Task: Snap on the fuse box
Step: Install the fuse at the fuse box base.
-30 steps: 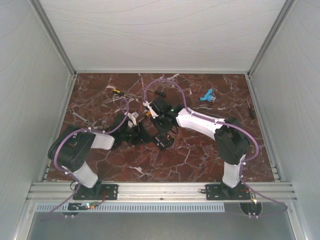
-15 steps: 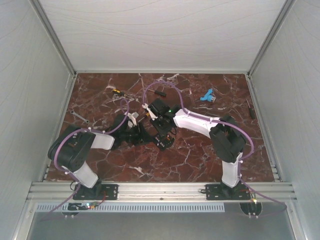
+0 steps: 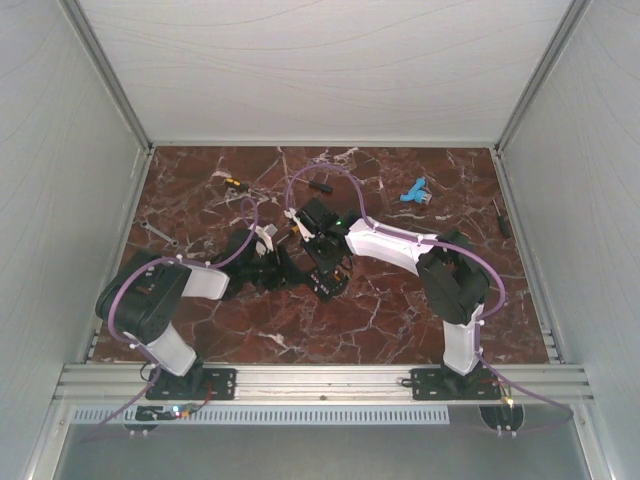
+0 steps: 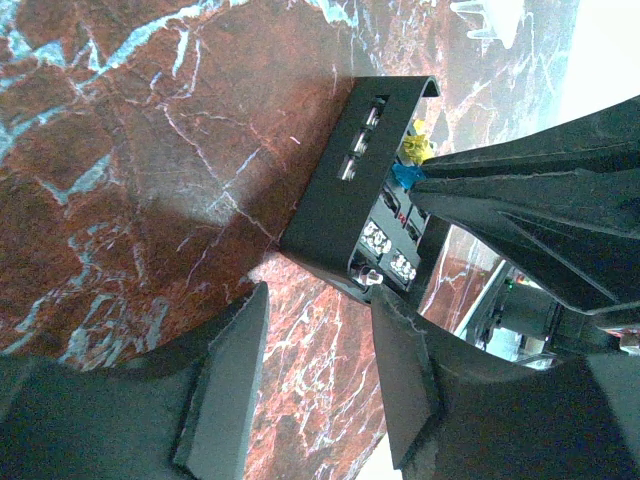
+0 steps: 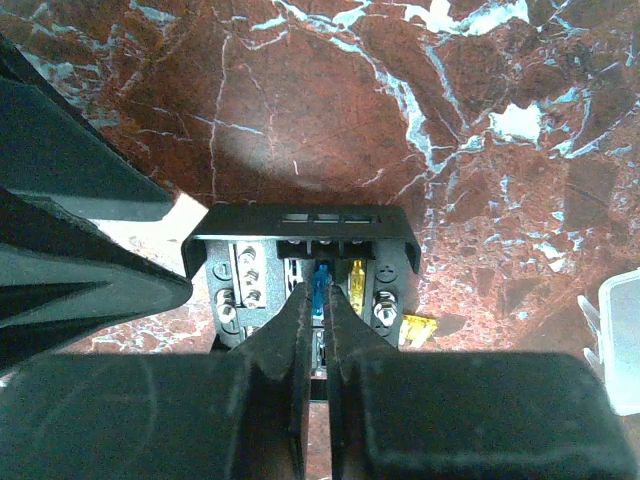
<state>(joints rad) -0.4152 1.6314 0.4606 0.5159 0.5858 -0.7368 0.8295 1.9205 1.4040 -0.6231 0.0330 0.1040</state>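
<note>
The black fuse box sits on the marble table, mid-centre. In the right wrist view the fuse box is open-topped, with screws and fuses showing. My right gripper is over it, its fingers shut on a blue fuse standing in the box. A yellow fuse stands beside the blue one. My left gripper is open and empty, just beside the box, touching nothing. The right gripper's fingers show there over the box.
A loose yellow fuse lies by the box's right side. The clear lid is at the right edge. On the table's far side lie a blue part, screwdrivers and a wrench.
The right arm's elbow has drawn a little left and inward. The right gripper has stayed over the fuse box. The left arm has not moved.
</note>
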